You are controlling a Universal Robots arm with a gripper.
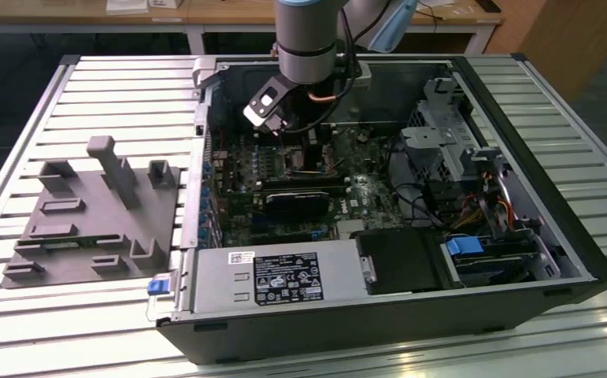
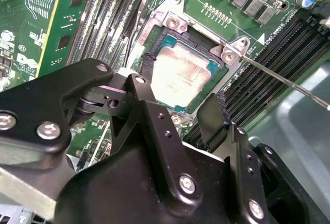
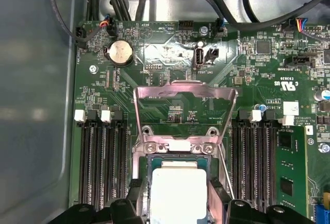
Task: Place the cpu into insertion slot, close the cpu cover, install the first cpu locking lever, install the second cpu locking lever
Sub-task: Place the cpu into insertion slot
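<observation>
Arm (image 1: 305, 47) upright, gripper (image 3: 178, 203) lowered inside the open computer case (image 1: 334, 335), over the insertion slot (image 2: 172, 39).
Its fingers (image 2: 154, 121) are parted, one at each side of the cpu (image 2: 180, 74), which lies flat in the slot; contact with its edges not discernible. The cpu cover (image 3: 183, 91) stands raised. In the exterior view the wrist hides the slot; the first wrist view cuts off the chip's near edge.

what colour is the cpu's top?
Dull silver-grey, slightly mottled. The cpu shows best in the second wrist view.
</observation>
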